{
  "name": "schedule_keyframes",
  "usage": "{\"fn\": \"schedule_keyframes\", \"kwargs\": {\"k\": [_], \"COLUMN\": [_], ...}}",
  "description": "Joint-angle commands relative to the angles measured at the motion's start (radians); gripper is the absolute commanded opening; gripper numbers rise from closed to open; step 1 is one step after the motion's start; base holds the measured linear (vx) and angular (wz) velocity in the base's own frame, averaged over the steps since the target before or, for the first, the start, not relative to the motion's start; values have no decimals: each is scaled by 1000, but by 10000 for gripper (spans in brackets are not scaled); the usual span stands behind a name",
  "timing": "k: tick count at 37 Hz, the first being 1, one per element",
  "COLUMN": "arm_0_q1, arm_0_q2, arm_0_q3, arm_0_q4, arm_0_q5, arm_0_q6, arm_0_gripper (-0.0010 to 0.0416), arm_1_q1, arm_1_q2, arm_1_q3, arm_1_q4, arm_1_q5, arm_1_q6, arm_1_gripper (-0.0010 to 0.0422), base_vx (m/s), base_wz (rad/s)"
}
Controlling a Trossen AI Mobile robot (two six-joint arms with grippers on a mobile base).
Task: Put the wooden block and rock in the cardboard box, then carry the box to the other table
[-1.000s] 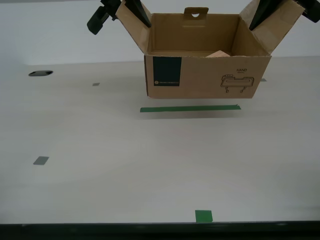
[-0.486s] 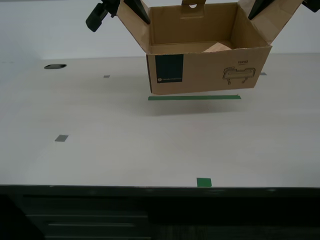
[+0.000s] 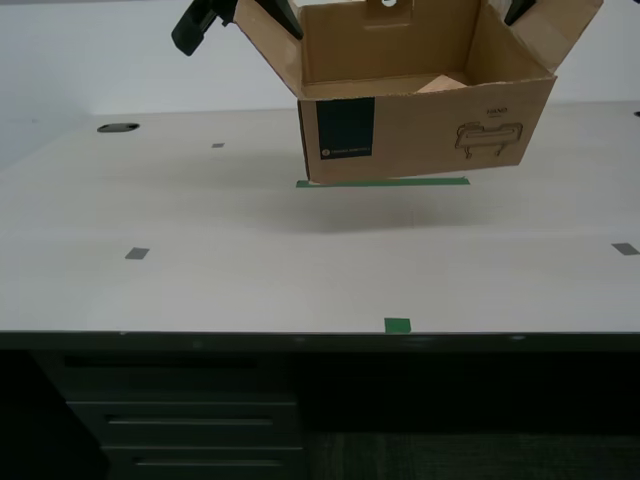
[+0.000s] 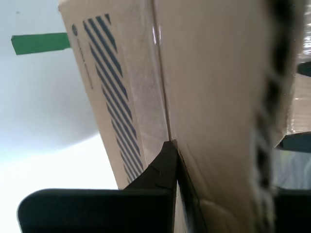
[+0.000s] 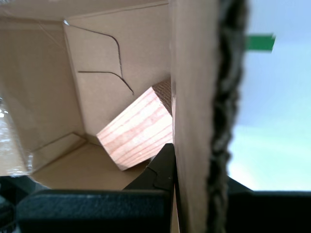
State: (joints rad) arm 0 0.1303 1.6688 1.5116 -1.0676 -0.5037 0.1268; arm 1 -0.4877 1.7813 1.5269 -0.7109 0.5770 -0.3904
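We find the cardboard box [image 3: 420,120] suspended clear of the beige bench [image 3: 250,260], hanging between our two tools. Our first tool [image 5: 172,160] is clenched on one side flap, our second tool [image 4: 170,160] on the opposite wall. The wooden block [image 5: 138,133] lies tilted inside; the rock is not visible. The box's long axis spans the two tools, so they must travel together.

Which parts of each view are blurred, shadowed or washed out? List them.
Exterior view: sharp; soft shadow on the table under the lifted cardboard box. Second wrist view: flap edge blurred, background washed out. First wrist view: flap edge blurred; wooden block clear.
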Motion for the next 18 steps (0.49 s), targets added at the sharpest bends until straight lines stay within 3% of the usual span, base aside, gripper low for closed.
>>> {"fn": "schedule_keyframes", "kwargs": {"k": [1, 18], "arm_0_q1": [6, 16], "arm_0_q2": [-7, -15], "arm_0_q3": [-21, -24], "arm_0_q4": [1, -15], "arm_0_q5": [-22, -21], "arm_0_q6": [0, 6], "arm_0_gripper": [-1, -1], "arm_1_q1": [-7, -8], "arm_1_q2": [-29, -67], "arm_1_q3": [0, -1], "arm_1_q4": [-2, -41], "arm_1_q5": [24, 20], "arm_1_q6": [20, 82], "arm_1_gripper": [-1, -1], "base_vx": [-75, -97], "base_wz": [32, 47]}}
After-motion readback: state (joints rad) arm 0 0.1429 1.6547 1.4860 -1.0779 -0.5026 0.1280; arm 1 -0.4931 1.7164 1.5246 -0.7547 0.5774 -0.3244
